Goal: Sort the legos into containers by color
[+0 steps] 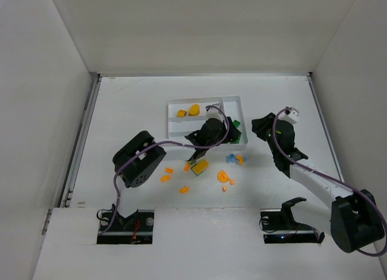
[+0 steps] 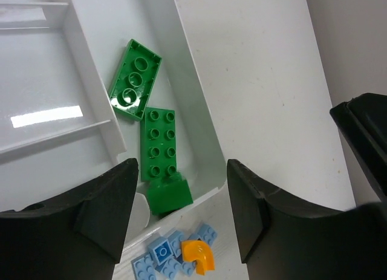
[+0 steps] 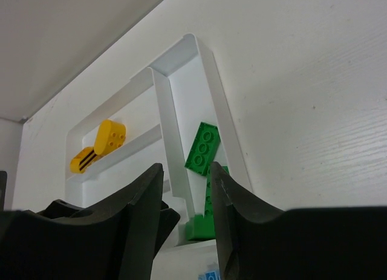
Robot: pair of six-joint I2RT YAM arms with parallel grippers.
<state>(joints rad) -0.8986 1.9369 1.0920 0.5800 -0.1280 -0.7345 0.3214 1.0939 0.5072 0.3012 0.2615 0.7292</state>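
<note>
The white tray is divided into sections. Two yellow legos lie in the far crosswise section, and green bricks lie in the right long one. My left gripper hovers open over that green section's near end and holds nothing. In its wrist view, two flat green bricks and a small green block lie below the left gripper. Light-blue pieces and an orange curved bit sit just outside the tray wall. My right gripper is right of the tray. In its own view the right gripper is slightly open and empty.
Loose legos lie on the table in front of the tray: several orange bits, a yellow-and-green brick, light-blue pieces. White walls enclose the table on three sides. The right wrist view shows the tray with a yellow piece and green bricks.
</note>
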